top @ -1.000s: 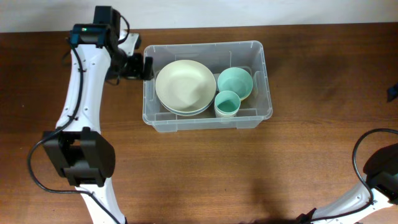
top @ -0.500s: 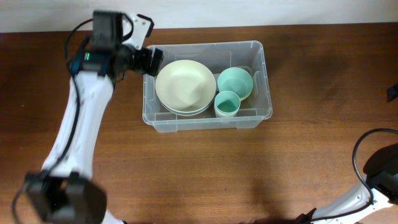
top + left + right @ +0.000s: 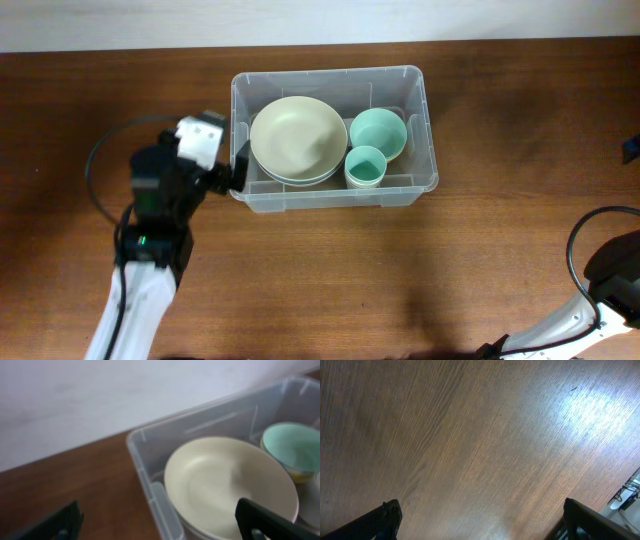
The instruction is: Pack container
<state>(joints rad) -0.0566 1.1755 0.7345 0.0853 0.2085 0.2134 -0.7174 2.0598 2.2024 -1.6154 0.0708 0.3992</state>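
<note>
The container [image 3: 424,120] is a clear plastic bin at the table's back middle. Inside lie a stack of cream plates [image 3: 298,140], a teal bowl [image 3: 378,133] and a teal cup [image 3: 366,166]. My left gripper [image 3: 238,166] is open in the air above the bin's left wall near its front corner. In the left wrist view the left gripper [image 3: 160,522] straddles the container wall [image 3: 145,467], one finger over the cream plates [image 3: 225,485], the other over the table, holding nothing. My right gripper [image 3: 482,520] is open over bare wood and does not show in the overhead view.
The brown wooden table [image 3: 330,280] stretches all round the bin. The right arm's base and cable [image 3: 600,285] sit at the front right corner. A pale wall [image 3: 100,395] runs behind the table's back edge.
My left arm has swung from the bin's back left corner forward to its front left corner, jaws open throughout. The bin's contents and the right arm have stayed put.
</note>
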